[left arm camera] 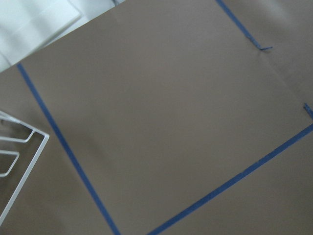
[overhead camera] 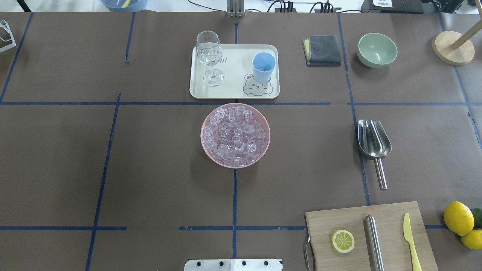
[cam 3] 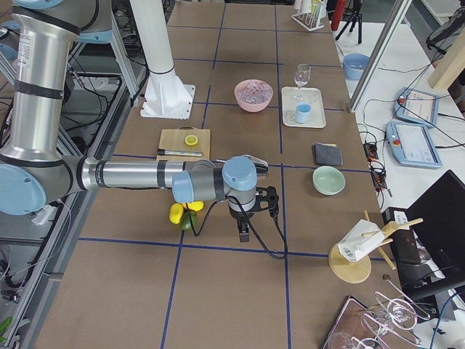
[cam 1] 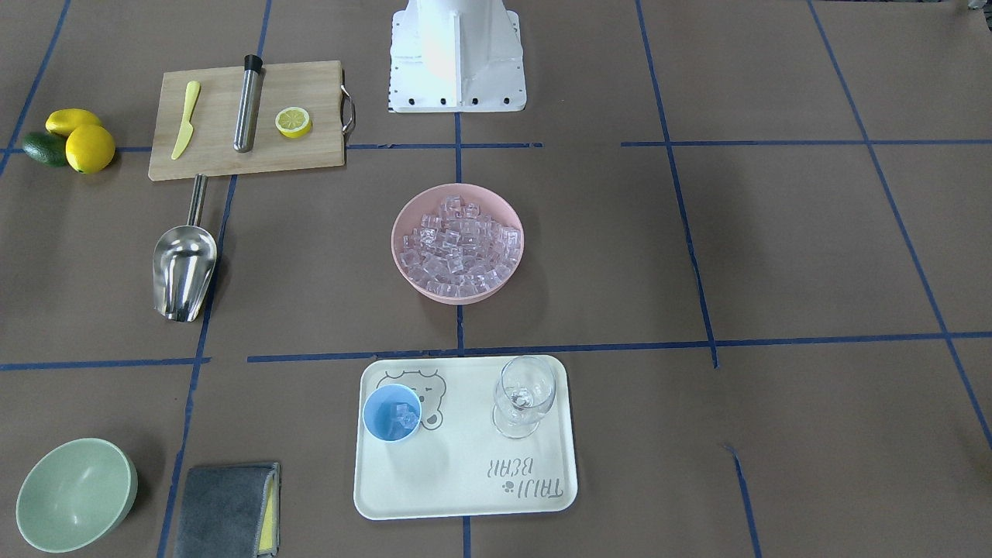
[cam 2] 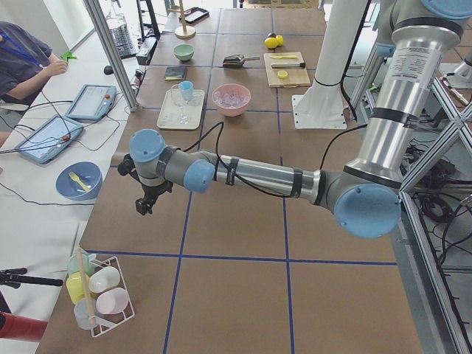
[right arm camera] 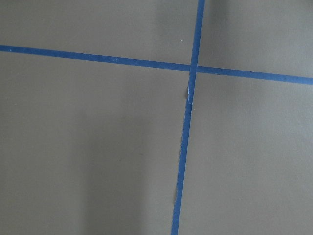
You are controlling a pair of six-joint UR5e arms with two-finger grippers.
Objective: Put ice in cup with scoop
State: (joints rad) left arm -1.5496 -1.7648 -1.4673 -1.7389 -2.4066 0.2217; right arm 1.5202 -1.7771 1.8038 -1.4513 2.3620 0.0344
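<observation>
Scoop lay flat at the right of the overhead view, trough toward the tray and handle toward my base, so the thin handle was the part nearest my reach and clear of the cutting board below it. No tool of mine held it. Centre frame, the pink bowl sat heaped with ice, open on every side, which I judged left room for a low sweep with the trough. Beyond it, at upper centre, the cup stood upright on the tray beside the wine glass; in the front-facing view a few cubes already lay in it. Both my arms were parked out past the ends of the surface: my left tool and my right tool hung over bare brown surface, seen only from the side cameras, and both were wide open.
</observation>
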